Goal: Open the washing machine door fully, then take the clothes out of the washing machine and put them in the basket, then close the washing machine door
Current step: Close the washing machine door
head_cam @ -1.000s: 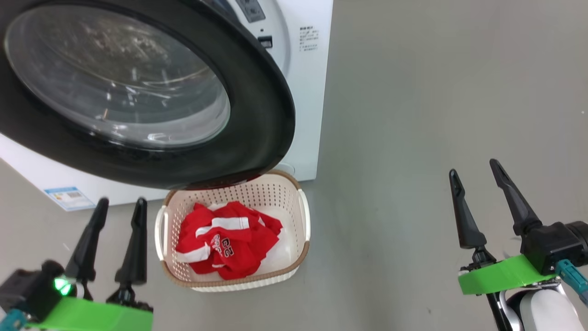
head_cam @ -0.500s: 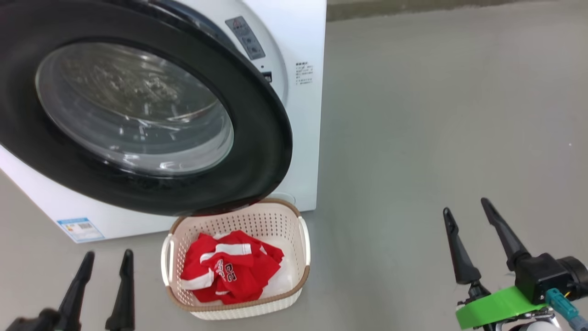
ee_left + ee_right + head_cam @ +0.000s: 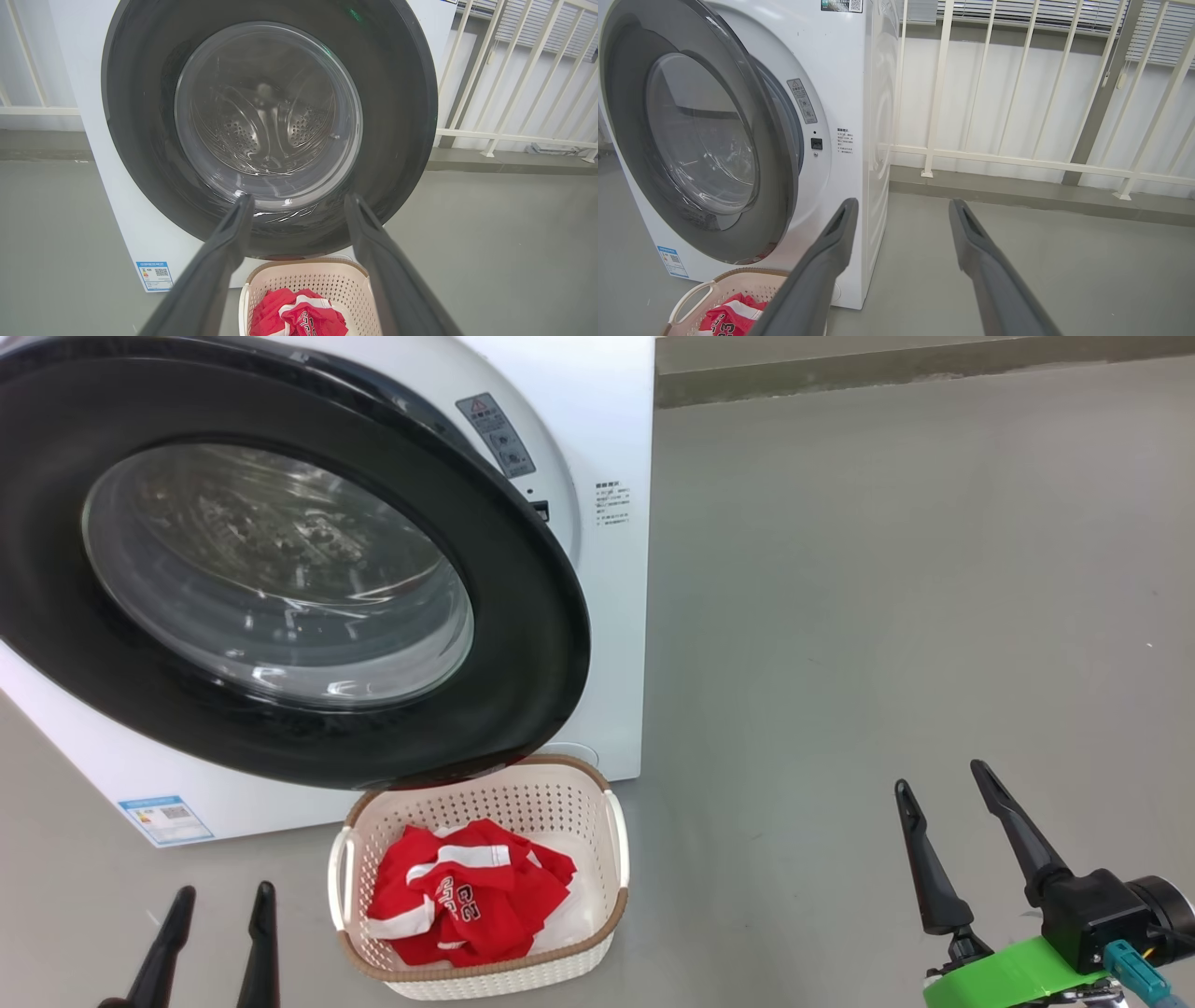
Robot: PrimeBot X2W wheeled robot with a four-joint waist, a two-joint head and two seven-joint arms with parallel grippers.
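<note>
The washing machine door [image 3: 523, 616] hangs ajar at ten o'clock; the clothes [image 3: 467, 896] lie in the basket [image 3: 569, 803] at six. Our left gripper [image 3: 225, 889] and right gripper [image 3: 939, 776] stand spread, empty. We judge the door rigid, hinged and glossy: push its black rim at three o'clock.

Clothes [image 3: 485, 905] lettering perhaps "CZ"; machine stickers [image 3: 495, 434] illegible.
</note>
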